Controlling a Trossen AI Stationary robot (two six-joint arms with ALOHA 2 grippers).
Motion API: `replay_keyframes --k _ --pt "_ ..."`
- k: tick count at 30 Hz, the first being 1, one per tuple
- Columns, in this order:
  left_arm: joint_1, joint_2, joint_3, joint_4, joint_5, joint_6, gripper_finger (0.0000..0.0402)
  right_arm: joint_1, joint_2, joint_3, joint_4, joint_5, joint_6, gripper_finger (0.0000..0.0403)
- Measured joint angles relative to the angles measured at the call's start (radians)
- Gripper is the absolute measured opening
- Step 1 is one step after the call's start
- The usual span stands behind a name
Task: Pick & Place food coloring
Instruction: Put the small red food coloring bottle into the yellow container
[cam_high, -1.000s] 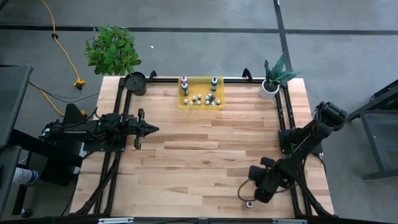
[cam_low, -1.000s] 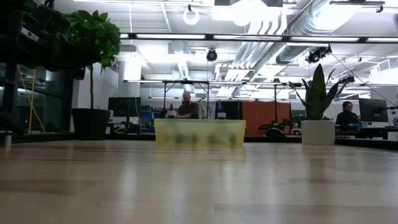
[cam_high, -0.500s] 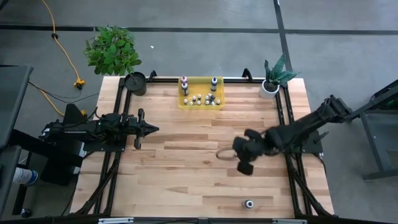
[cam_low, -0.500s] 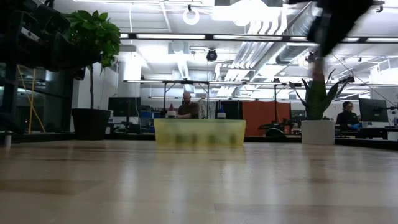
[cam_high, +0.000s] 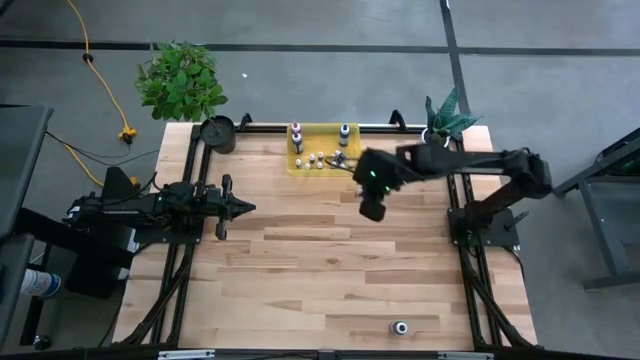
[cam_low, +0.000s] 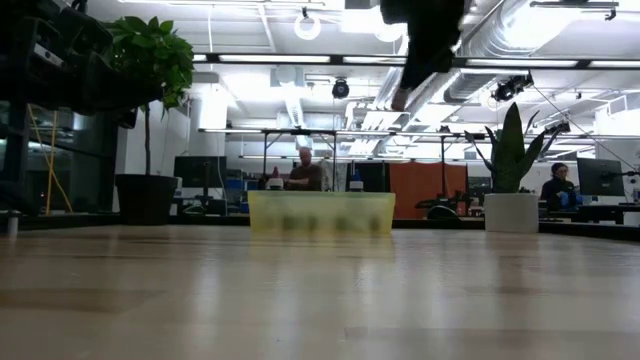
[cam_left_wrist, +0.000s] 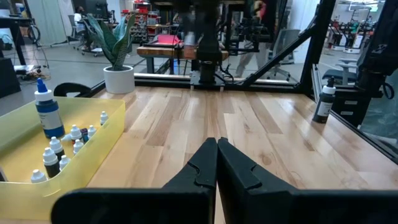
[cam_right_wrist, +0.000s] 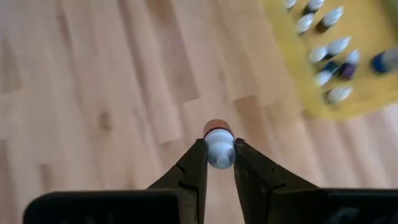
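Looking straight down, the right gripper (cam_high: 352, 167) has swung in one second from the near right corner of the table (cam_high: 300, 270) to just beside the yellow bin (cam_high: 350, 129) at the far edge, so delivery looks close. One stray bottle (cam_high: 400, 327) still stands at the near right edge where the arm was, and the left gripper (cam_high: 246, 207) waits at the left side with fingers pressed together. At table height, the right arm now hangs high to the right of the bin, where a second ago it was absent; a snake plant in a white pot (cam_low: 511, 212) stands to the right, a person (cam_low: 305, 172) sits beyond. From the left wrist, bottles crowd the bin. From the right wrist, the fingers pinch a small white-capped food coloring bottle (cam_right_wrist: 218, 145) above bare wood, the bin near; those bottles leave limited landing room.
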Motion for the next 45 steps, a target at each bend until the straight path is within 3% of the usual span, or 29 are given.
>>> replay_keyframes --k 6,10,21,27,45 --pt "0.000 0.000 0.000 0.000 0.000 0.000 0.0000 -0.141 0.161 0.142 -0.025 -0.038 -0.221 0.0055" --pt "0.000 0.000 0.000 0.000 0.000 0.000 0.0000 -0.202 0.295 0.248 -0.027 -0.038 -0.284 0.0057" --pt "0.000 0.000 0.000 0.000 0.000 0.000 0.0000 -0.326 0.625 0.565 -0.135 -0.022 -0.170 0.0058" --pt "0.000 0.000 0.000 0.000 0.000 0.000 0.0000 -0.383 0.685 0.605 -0.142 -0.004 -0.075 0.0058" --pt "0.000 0.000 0.000 0.000 0.000 0.000 0.0000 -0.502 0.696 0.587 -0.170 0.009 0.123 0.0061"
